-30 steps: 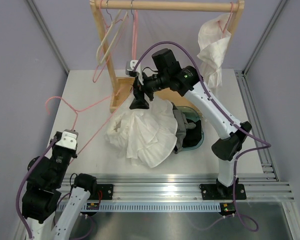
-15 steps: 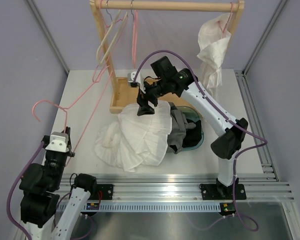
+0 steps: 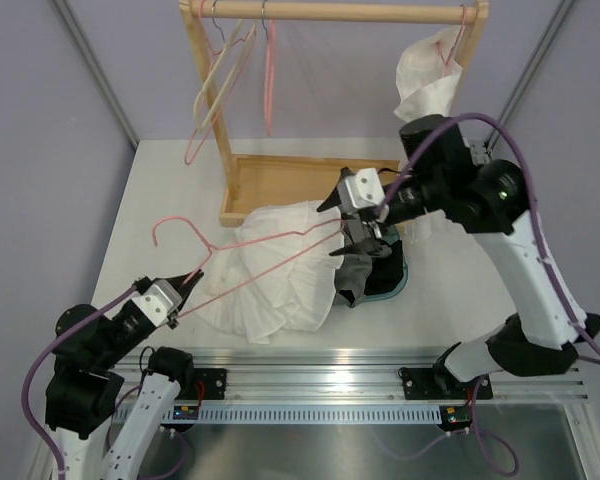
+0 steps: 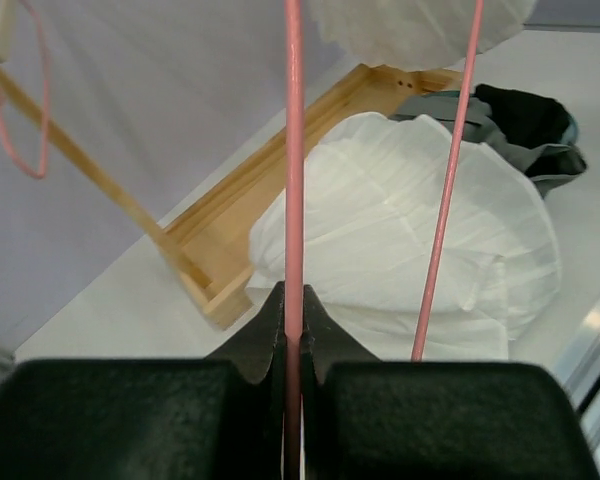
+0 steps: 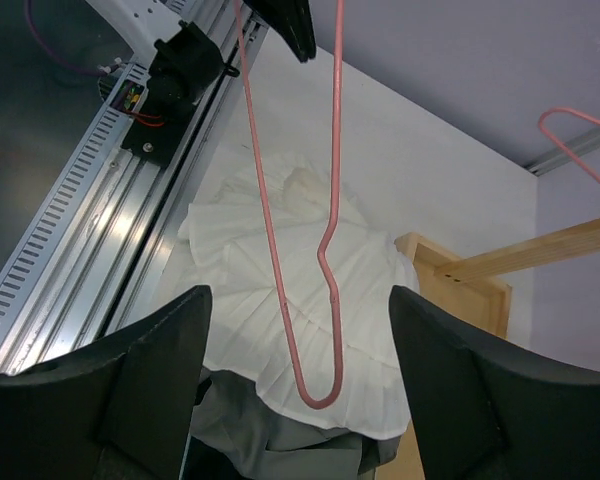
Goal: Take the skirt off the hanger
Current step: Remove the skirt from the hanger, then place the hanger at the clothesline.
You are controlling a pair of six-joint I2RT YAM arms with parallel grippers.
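Your left jaws are pinched fully together on a single wire of the pink hanger (image 4: 293,150). That one pinch carries the whole frame, which stands up off the worktop (image 3: 170,180) and slants toward the teal tub (image 3: 400,275). Your right jaws stand wide apart with nothing in them, poised above the tub's rim on the left-arm side. The hanger's bend shows between them in the wrist view, untouched.

I take the white pleated garment to be the skirt (image 3: 280,275). It lies heaped on the worktop against that same side of the tub, directly under the hanger, and no wire can be seen threaded through it. A grey garment (image 3: 355,270) droops over the tub's rim, just beside the skirt's hem.

Finding: the hanger appears to be held high and clear so the cloth stays free. The removal looks complete. Lowering the frame risks snagging the pleats.
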